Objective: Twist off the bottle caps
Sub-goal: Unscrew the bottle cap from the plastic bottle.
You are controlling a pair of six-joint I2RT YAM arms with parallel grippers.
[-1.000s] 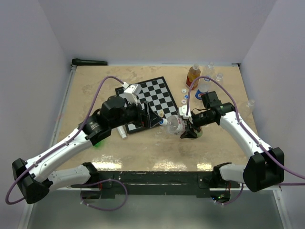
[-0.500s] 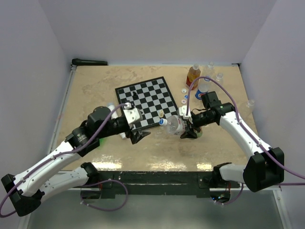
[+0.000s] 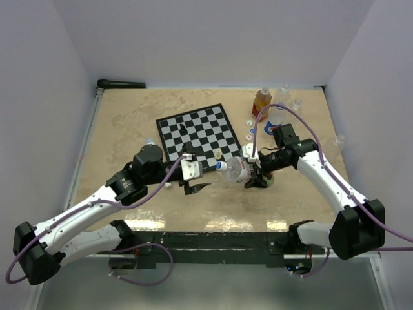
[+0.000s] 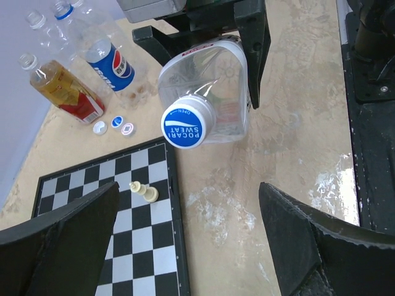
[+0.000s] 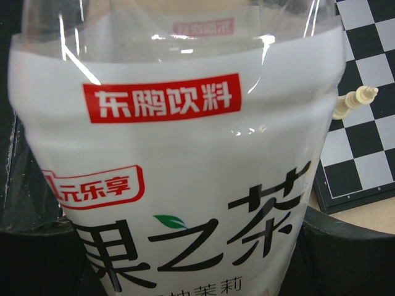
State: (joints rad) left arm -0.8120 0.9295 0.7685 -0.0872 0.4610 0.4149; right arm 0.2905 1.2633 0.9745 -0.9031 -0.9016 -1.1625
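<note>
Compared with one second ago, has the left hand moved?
Yes. The left hand has moved a little downward in the top view, and now sits open across the chessboard's lower edge.

You have one chessboard [image 3: 200, 126] with two chess pieces: one black piece [image 3: 184, 130] and one pale piece [image 4: 143, 192]. You can count three loose caps [image 4: 116, 122]. You have at least five bottles [image 3: 261, 101]: one capped bottle [image 4: 213, 74], one orange-labelled bottle [image 4: 62, 89], one blue-labelled bottle [image 4: 114, 61] and two clear bottles [image 4: 37, 28].

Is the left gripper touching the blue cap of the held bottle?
No: the left gripper stands wide open, both fingers clear of the blue cap on the bottle.
</note>
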